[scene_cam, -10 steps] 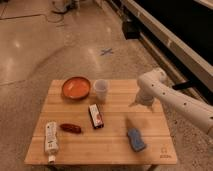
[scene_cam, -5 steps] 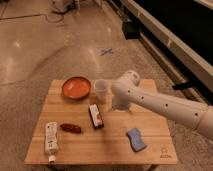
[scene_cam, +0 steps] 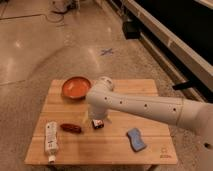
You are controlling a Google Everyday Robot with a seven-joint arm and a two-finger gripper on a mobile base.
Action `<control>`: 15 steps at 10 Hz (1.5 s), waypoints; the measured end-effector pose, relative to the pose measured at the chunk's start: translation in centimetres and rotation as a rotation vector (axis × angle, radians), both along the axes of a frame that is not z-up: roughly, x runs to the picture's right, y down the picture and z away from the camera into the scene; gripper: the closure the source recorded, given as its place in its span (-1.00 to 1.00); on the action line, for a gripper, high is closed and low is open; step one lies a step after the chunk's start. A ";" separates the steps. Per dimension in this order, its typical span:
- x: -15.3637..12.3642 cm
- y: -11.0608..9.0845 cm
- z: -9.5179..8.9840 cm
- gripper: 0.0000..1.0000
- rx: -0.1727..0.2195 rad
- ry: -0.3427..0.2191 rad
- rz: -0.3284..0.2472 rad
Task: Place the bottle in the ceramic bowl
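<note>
Camera view. The white arm (scene_cam: 145,107) has swung in from the 3 o'clock side and now lies across the middle of the wooden worktop (scene_cam: 102,150). The pincer (scene_cam: 96,115) hangs over the dark box (scene_cam: 98,124); it is wide open. It carries nothing visible, so pickup is judged still to come. The bottle (scene_cam: 50,139), a long, matte white plastic form, lies flat at 8 o'clock, well apart. The ceramic bowl (scene_cam: 76,87), shallow, round and glossy orange-red, sits empty at 11 o'clock.
</note>
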State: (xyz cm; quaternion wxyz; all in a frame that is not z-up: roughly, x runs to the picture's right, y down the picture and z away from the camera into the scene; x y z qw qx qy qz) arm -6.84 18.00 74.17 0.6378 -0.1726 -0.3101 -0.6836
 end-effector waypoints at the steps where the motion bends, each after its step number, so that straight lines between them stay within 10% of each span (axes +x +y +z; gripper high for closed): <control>1: -0.5 0.3 -0.3 -0.58 -0.010 -0.011 0.000; 8: -0.5 0.4 -0.2 -0.58 -0.012 -0.013 0.000; 15: -12.5 -0.1 1.6 -0.58 0.001 -0.135 -0.036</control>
